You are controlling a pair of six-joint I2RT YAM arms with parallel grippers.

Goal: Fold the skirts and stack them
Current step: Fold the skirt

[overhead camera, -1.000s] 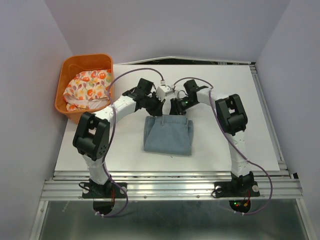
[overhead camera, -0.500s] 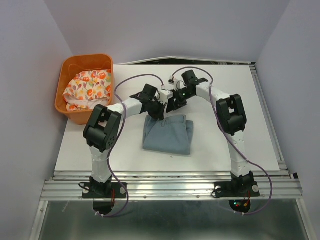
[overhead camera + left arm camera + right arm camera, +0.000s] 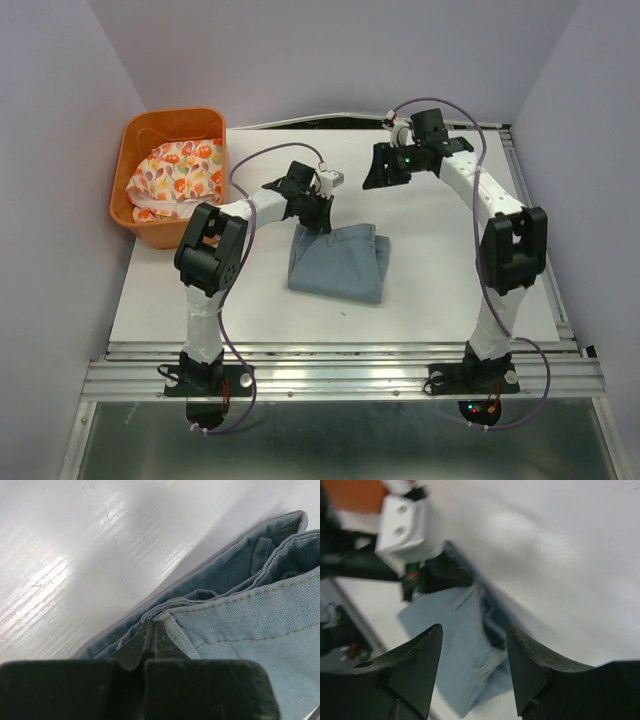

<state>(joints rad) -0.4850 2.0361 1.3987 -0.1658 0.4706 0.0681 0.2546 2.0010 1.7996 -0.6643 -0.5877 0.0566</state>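
My left pincer (image 3: 151, 636), tips together, sits at the folded light blue denim skirt's (image 3: 335, 264) far corner; right pincer (image 3: 475, 630), spread apart, hovers beyond.

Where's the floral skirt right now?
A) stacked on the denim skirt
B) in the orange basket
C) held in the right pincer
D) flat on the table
B: the floral skirt lies bunched inside the orange basket. The folded denim skirt has nothing on top of it, and the right pincer is open, holding nothing.
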